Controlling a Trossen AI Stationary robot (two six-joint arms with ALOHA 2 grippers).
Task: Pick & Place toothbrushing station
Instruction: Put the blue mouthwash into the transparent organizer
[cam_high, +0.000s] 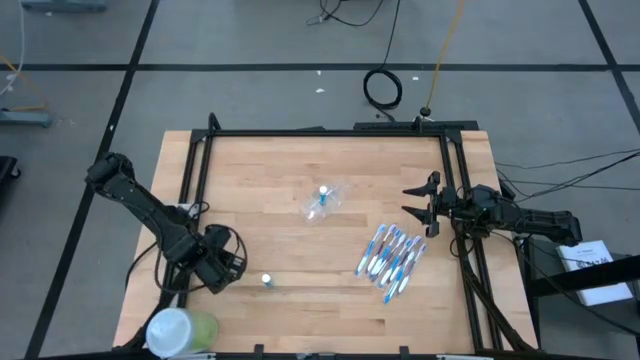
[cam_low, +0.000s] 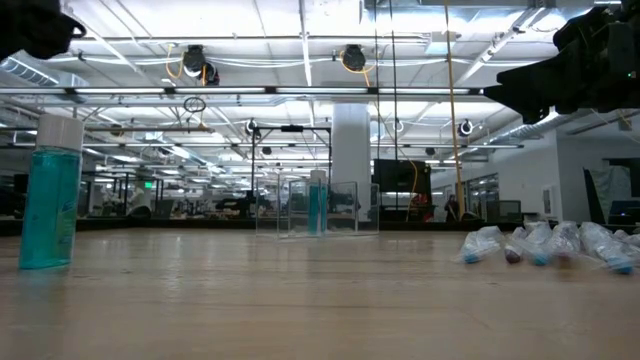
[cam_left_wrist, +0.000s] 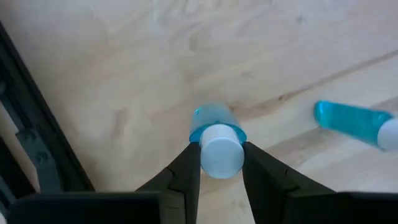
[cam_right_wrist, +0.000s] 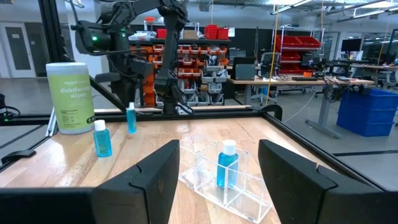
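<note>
Three small teal tubes with white caps are in view. One stands in a clear plastic holder (cam_high: 322, 200) at the table's middle. One stands on its base on the table (cam_high: 267, 281). The third (cam_left_wrist: 217, 134) is in my left gripper (cam_high: 228, 262), which is shut on it near the front left; the high view hides it under the gripper. Several blue-and-white toothbrushes (cam_high: 392, 255) lie side by side on the table at the right. My right gripper (cam_high: 418, 205) is open and empty at the right edge, facing the holder (cam_right_wrist: 227, 180). My left gripper pinches the tube's white cap (cam_left_wrist: 208, 155) between its two fingers (cam_left_wrist: 186, 168), one on each side. The fingers come from above, pointing down. The tube hangs upright, teal body below the cap; I cannot tell whether its base touches the table.
A green wipes canister with a white lid (cam_high: 180, 330) stands at the front left corner, near my left arm. A black frame (cam_high: 320, 132) runs along the table's far, left and right sides. Bare wood lies between the holder and the near edge.
</note>
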